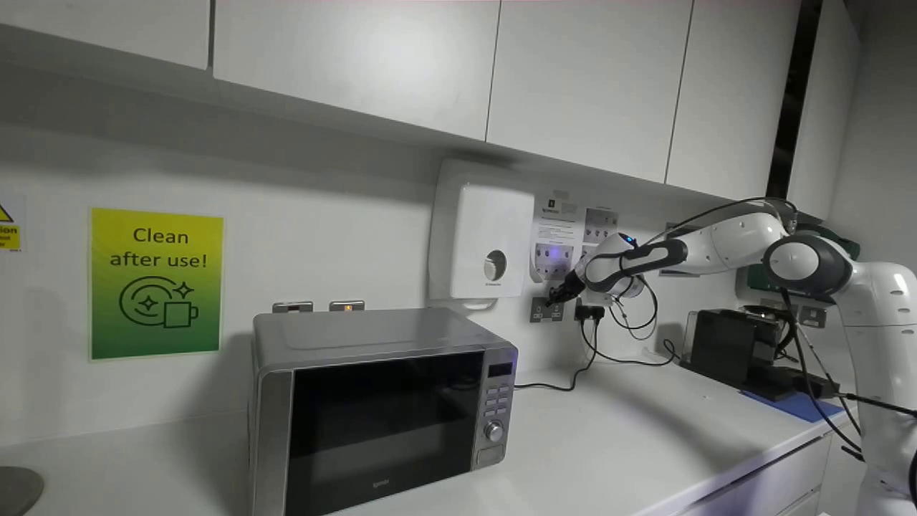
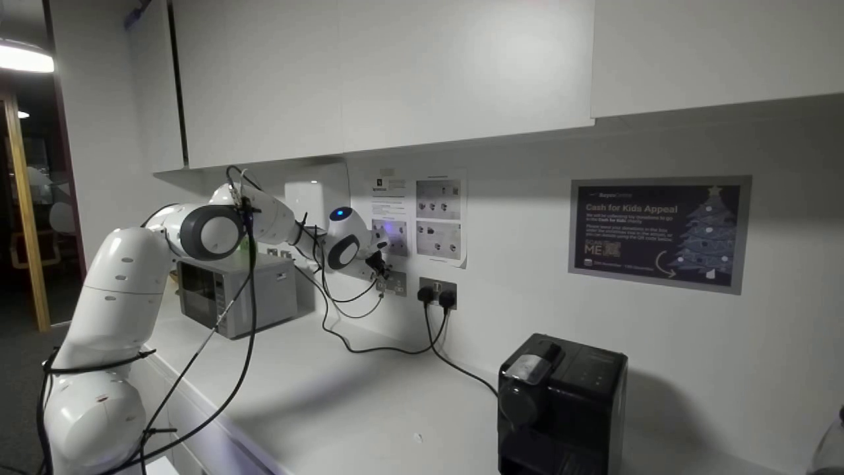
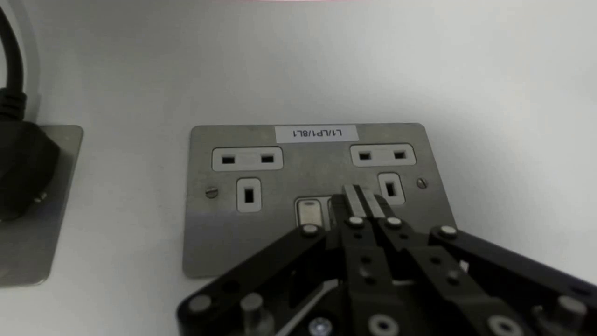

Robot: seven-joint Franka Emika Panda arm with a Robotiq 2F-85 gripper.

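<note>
I'm holding the pincer (image 3: 360, 195) pressed together at a rectangular brushed-metal socket plate (image 3: 315, 175) on the wall (image 3: 489, 70); whether it's touching, I cannot tell. In the wrist view, a pale rocker switch (image 3: 309, 213) is sitting at nine o'clock from its silver fingertips (image 3: 353, 200), an angular black plug (image 3: 23, 165) beyond.

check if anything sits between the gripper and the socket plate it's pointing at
Nothing visible stands between the gripper and the socket plate. The black plug sits on a separate plate, at the left edge of the wrist view.
</note>
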